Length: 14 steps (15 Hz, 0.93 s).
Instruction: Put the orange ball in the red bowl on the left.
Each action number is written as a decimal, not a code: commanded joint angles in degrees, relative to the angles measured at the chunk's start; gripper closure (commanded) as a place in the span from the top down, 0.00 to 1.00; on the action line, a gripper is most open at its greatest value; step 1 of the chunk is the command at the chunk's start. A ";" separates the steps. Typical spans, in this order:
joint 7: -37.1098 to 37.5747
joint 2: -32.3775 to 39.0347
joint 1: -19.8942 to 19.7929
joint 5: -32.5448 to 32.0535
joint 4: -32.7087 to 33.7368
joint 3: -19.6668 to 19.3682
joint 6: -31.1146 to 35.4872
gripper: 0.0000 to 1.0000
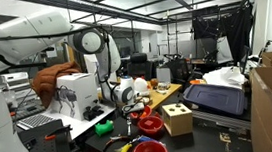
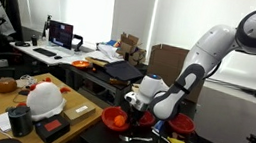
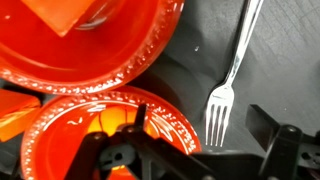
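Observation:
Three red bowls stand on the dark table. In the wrist view one bowl [image 3: 60, 135] is at the lower left and another bowl [image 3: 120, 55] is at the top, holding an orange block-like thing. The orange ball [image 2: 118, 122] appears as a small bright spot inside the near bowl [image 2: 112, 113]. In the wrist view it is only an orange glow behind the gripper's frame. My gripper [image 3: 200, 112] is open and empty, hovering just above that bowl's rim and a fork. It also shows in both exterior views [image 1: 128, 95] [image 2: 137, 103].
A metal fork [image 3: 225, 90] lies on the table beside the bowls, under the gripper. A wooden block [image 1: 177, 117] stands by the bowls [image 1: 151, 123] [image 1: 148, 151]. A green toy [image 1: 103, 127] and small yellow items lie nearby. Another red bowl [image 2: 176, 124] sits behind the arm.

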 commanded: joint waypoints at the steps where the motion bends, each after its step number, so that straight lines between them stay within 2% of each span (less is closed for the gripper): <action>1: -1.68 -4.28 -1.87 2.52 -2.83 1.41 -4.26 1.00; 7: 2.25 -15.05 -1.00 7.45 -7.94 -2.35 -16.35 1.00; 8: 5.47 -17.73 0.63 7.77 -9.24 -5.11 -17.89 1.00; 14: 16.00 -34.61 1.72 7.30 -19.72 -11.55 -26.45 1.00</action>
